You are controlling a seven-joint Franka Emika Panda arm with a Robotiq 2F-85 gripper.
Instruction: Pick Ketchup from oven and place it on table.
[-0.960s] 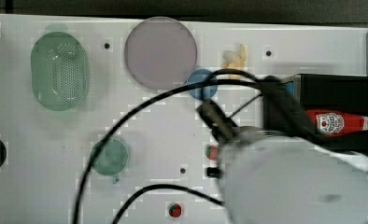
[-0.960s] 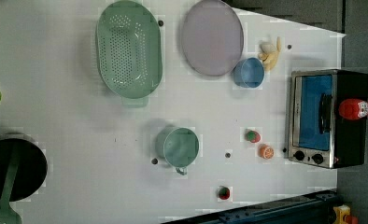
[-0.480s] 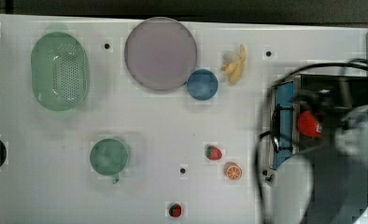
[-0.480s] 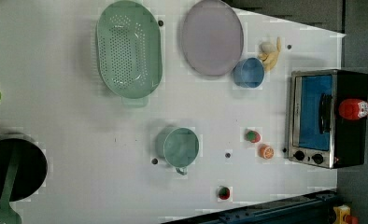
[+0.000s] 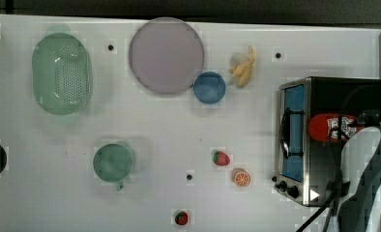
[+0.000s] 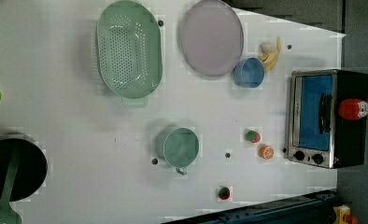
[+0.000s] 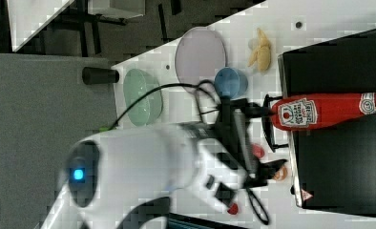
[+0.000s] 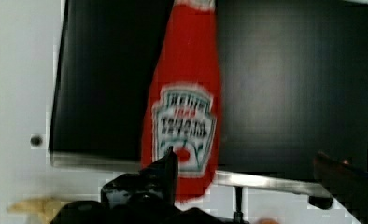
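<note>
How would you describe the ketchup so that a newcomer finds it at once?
Find the black toaster oven at the left view's right edge of the white table. The ketchup lies on the oven's dark roof. Unlike the small red strawberry toy on the tabletop, it is a long, white-labelled bottle.

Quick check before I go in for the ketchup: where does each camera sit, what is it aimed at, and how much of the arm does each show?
Top view: overhead, facing down at the table; arm at the top view's lower right.
Left view: overhead, facing down; oven at the left view's right.
Right view: high, off to one side; white arm beside the ketchup.
Wrist view: close over the ketchup; open gripper fingertips.
All four share ketchup atop oven.
</note>
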